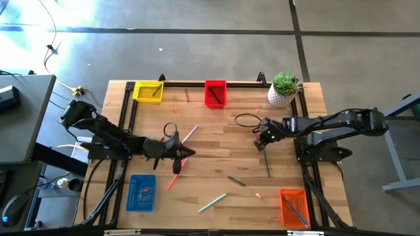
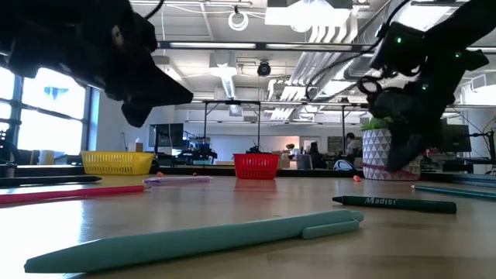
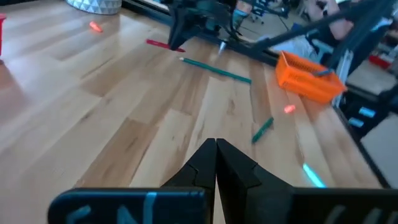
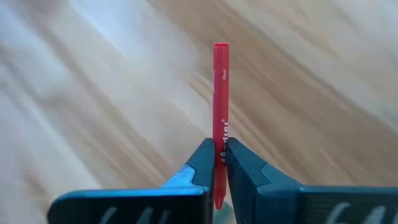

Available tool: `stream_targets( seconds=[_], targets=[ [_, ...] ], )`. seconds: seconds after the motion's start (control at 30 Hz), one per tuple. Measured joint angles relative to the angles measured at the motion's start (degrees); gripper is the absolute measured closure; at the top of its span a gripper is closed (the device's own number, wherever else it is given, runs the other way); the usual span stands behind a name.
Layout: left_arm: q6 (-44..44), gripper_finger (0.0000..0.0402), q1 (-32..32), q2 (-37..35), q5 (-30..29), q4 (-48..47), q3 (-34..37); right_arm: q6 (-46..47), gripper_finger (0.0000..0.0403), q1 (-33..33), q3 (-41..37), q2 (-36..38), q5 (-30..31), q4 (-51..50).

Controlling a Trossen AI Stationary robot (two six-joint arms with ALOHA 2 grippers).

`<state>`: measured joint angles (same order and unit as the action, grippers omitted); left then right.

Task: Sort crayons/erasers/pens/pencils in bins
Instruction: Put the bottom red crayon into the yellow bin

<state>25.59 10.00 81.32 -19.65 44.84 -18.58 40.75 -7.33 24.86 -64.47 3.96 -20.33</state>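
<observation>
My right gripper [image 1: 262,141] is over the right middle of the table, shut on a red crayon [image 4: 221,93], which also shows in the left wrist view [image 3: 165,45]. My left gripper [image 1: 188,154] is shut and empty at mid-table, beside a pink pen [image 1: 189,136]. The yellow bin [image 1: 148,90] and red bin [image 1: 215,93] stand at the far edge. The blue bin [image 1: 141,192] is near left and the orange bin [image 1: 293,207] near right. Each bin rests on its base. My right gripper pinches the red crayon near one end [image 4: 220,135] between its two fingers [image 4: 200,163]. The crayon lies crosswise to the fingers and sticks out to one side of them, with a short end on the other. Whether its free end touches the table, I cannot tell.
A white plant pot [image 1: 282,92] stands far right and a black cable loop [image 1: 246,119] lies near my right gripper. Loose on the table are a green pencil [image 1: 267,164], a dark green crayon [image 1: 236,181], a green pen [image 1: 212,202], an orange eraser [image 1: 258,195] and a pink pencil [image 1: 173,178].
</observation>
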Motion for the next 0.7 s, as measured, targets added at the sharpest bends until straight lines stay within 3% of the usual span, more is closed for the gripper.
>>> stream_targets(
  seconds=[0.4, 0.7],
  targets=[
    [-4.6, 0.0396, -4.1, 0.0, 9.8, 10.8, -6.4, -13.4, 0.0391, 12.8, 0.1, -0.1, 9.9, 39.1],
    [-13.9, 0.0327, -3.6, 0.0, 12.0, 10.7, -14.7, -25.1, 0.0391, 20.7, 0.2, -0.1, 11.5, 55.9]
  ],
)
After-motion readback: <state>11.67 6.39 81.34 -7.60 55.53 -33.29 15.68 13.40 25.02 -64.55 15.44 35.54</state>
